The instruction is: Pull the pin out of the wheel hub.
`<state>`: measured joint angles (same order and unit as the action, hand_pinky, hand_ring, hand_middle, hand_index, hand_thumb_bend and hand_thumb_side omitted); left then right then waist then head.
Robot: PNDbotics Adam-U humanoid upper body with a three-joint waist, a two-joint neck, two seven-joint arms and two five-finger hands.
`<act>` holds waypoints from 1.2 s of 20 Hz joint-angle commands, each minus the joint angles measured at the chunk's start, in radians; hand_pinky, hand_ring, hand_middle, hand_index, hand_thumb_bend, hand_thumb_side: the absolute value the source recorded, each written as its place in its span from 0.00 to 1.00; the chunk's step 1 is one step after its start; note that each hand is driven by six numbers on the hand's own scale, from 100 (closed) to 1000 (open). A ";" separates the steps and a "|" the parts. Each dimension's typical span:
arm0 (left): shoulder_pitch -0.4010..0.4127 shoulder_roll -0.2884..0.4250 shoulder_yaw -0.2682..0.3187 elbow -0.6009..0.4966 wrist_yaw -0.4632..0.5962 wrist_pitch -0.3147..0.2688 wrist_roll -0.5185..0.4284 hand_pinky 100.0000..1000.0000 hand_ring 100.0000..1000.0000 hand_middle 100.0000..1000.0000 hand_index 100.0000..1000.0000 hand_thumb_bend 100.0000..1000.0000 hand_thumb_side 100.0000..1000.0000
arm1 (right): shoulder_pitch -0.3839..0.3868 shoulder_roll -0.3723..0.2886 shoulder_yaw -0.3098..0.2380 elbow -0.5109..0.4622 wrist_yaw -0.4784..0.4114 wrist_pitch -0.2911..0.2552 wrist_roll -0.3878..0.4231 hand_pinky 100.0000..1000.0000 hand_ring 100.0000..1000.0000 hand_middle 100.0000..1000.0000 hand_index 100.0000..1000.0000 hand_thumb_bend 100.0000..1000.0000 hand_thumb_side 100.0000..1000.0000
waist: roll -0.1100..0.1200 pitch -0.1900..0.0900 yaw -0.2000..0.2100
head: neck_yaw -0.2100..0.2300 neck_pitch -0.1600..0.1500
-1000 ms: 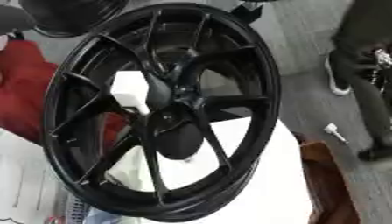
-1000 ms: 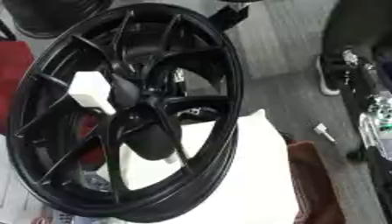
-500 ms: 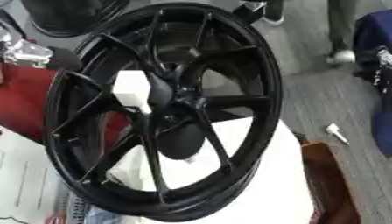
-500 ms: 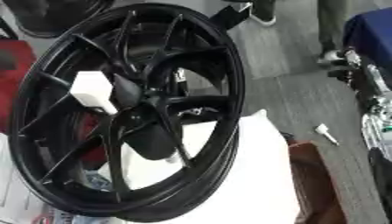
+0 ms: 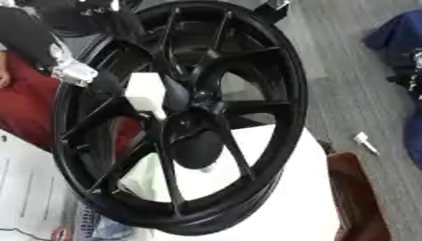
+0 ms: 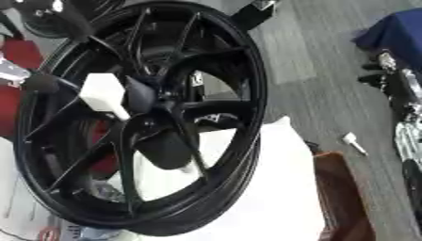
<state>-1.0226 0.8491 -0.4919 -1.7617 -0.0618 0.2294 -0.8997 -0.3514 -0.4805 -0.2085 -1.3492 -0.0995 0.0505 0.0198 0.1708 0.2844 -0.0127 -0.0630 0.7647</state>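
Observation:
A large black wheel hub (image 5: 272,155) lies face up, tilted, and fills most of both views. A white block-shaped pin (image 5: 147,94) sticks out just left of the hub's centre (image 5: 194,120). My left arm comes in from the upper left, with a silver wrist joint (image 5: 74,70). Its black left hand (image 5: 105,84) is close to the left side of the white pin, dark against the dark spokes, and I cannot tell whether it touches the pin. Silver and black parts of my right hand (image 6: 405,132) hang at the right edge, away from the wheel.
The wheel rests on a white surface (image 5: 305,207). Red cloth (image 5: 29,108) lies behind it at left, and a brown object (image 5: 354,197) at lower right. A small white piece (image 5: 364,142) lies on the grey floor. A blue object (image 6: 395,33) is at upper right.
My left arm has moved in from the upper left edge toward the white pin. The wheel and pin look unmoved apart from a small shift of the whole picture.

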 commanded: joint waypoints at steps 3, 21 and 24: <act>-0.034 -0.008 -0.014 0.017 -0.015 0.018 -0.007 0.82 0.81 0.74 0.87 0.49 0.44 | -0.010 -0.022 0.000 -0.012 0.003 0.000 0.002 0.87 0.65 0.69 0.80 0.00 0.86 | -0.009 -0.023 -0.003 | 0.006 0.005; -0.061 -0.057 -0.078 0.035 -0.156 0.031 -0.007 0.82 0.81 0.75 0.86 0.51 0.37 | -0.004 -0.013 0.004 -0.013 -0.002 0.003 0.005 0.87 0.65 0.69 0.80 0.00 0.88 | -0.005 -0.020 -0.011 | -0.027 -0.030; -0.067 -0.074 -0.087 0.053 -0.194 0.027 -0.007 0.81 0.82 0.76 0.87 0.52 0.37 | -0.001 -0.012 0.004 -0.013 -0.004 0.004 0.005 0.87 0.65 0.69 0.80 0.00 0.88 | -0.005 -0.019 -0.013 | -0.026 -0.029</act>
<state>-1.0670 0.7633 -0.5851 -1.7115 -0.2390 0.2486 -0.8977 -0.3471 -0.4788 -0.2027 -1.3465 -0.1004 0.0548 0.0241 0.1738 0.2843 -0.0254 -0.0920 0.7454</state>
